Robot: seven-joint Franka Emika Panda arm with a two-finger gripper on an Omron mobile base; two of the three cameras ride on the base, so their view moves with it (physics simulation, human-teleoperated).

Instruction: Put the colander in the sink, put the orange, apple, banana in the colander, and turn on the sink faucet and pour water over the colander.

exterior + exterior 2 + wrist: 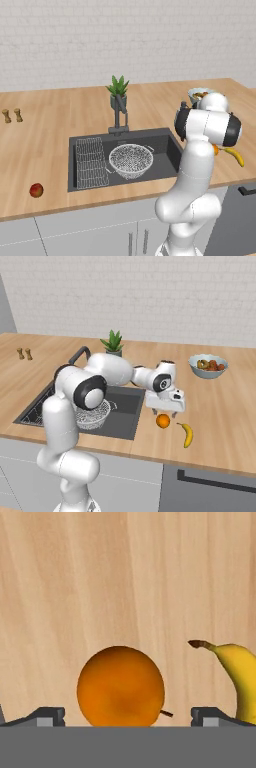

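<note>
Wooden counter (225, 421) runs to the right of the sink (165, 142), and that is where the gripper (164, 411) hangs, just above the orange (163, 421), its jaws spread wide with nothing held. In the hand view the orange (120, 686) lies between the two finger tips (47, 716), though whether either tip touches it is hard to say. The banana (187, 434) lies just beside the orange, on the side away from the sink, its long axis running toward the counter's front edge with a slight curve. Silver mesh, the colander (131, 160) sits upright in the sink basin, beside a flat wire rack (90, 162). The apple (36, 190) lies well apart, on the counter left of the sink.
</note>
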